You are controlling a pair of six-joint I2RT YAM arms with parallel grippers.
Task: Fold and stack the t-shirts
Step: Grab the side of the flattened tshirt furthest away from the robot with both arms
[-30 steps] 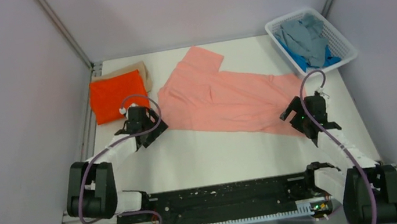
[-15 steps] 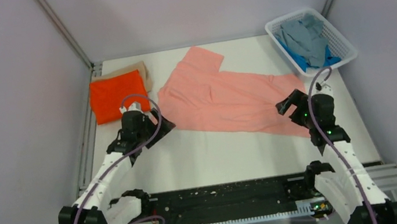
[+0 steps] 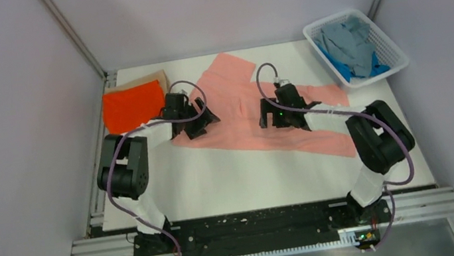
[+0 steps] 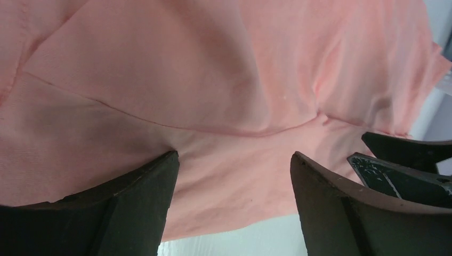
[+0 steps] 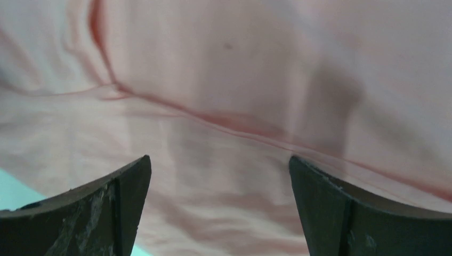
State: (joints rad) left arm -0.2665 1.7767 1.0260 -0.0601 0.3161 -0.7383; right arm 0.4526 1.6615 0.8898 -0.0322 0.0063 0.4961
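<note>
Shirt point(image 3: 245, 135) in salmon seemingly runs left-right beneath left claw point(image 4: 234, 156), right claw point(image 5: 219, 159), both agape.

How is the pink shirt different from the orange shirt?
The pink shirt lies spread out and wrinkly; the orange shirt is folded into a neat rectangle. The pink shirt covers far more of the table than the orange shirt. The orange shirt sits on a tan shirt; the pink shirt lies straight on the table. The left gripper and right gripper hover open over pink, not orange. Both are plain cloth shirts.
</note>
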